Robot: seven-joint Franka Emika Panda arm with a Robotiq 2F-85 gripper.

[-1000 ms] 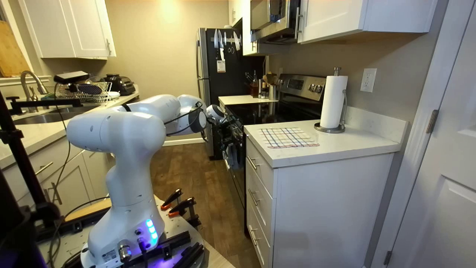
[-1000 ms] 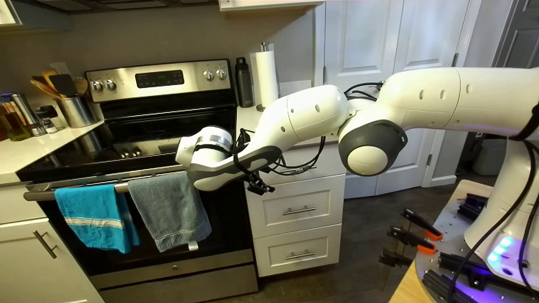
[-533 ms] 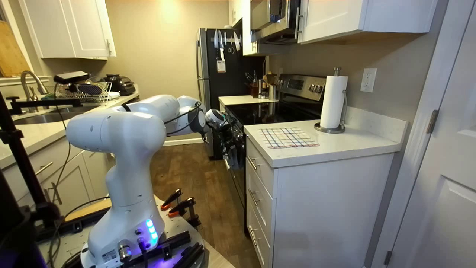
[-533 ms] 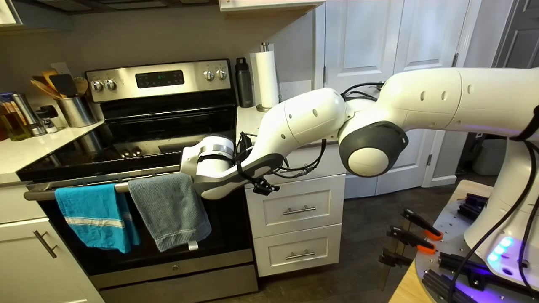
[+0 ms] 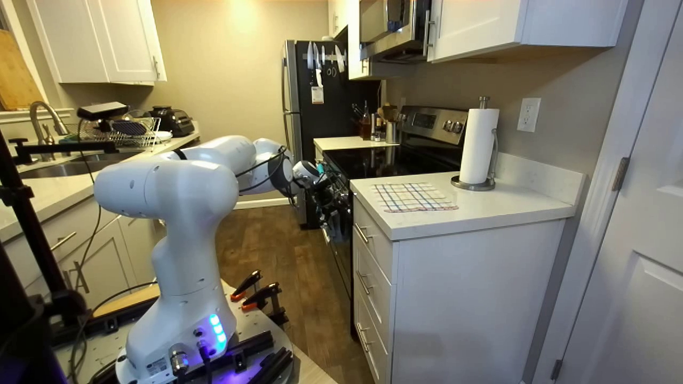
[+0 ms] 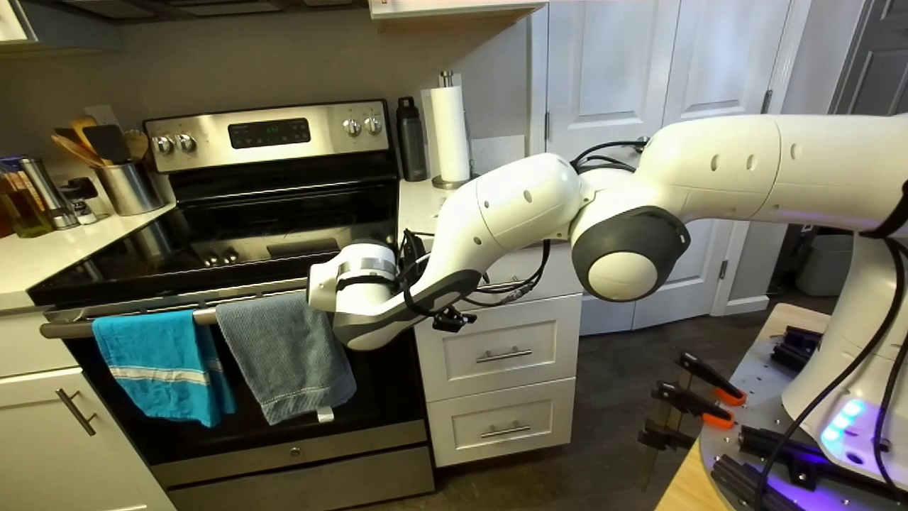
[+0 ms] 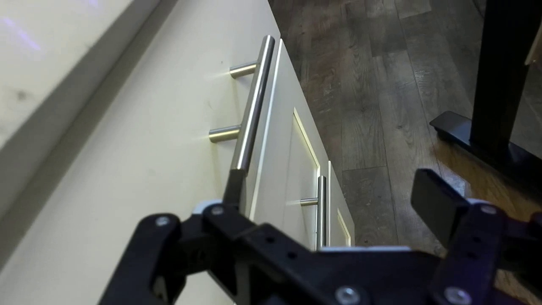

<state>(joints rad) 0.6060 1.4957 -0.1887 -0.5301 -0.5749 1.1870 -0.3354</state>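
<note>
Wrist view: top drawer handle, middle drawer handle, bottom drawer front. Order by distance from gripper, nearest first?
1. Top drawer handle: left of picture, near end overlapped by the gripper; contact unclear.
2. Middle drawer handle: lower down, seen through the open gripper.
3. Bottom drawer front: lowest, past the middle drawer handle.

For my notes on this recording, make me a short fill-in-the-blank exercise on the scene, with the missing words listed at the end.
In the wrist view, the fingers are ____, not shut.
There, one of the fingers shows right at the metal ____ on the top drawer, contact unclear.
In an exterior view, ____ towels hang on the oven bar.
A paper towel roll stands ____ on the counter, not on its side.

Missing words: open; handle; two; upright.
</note>
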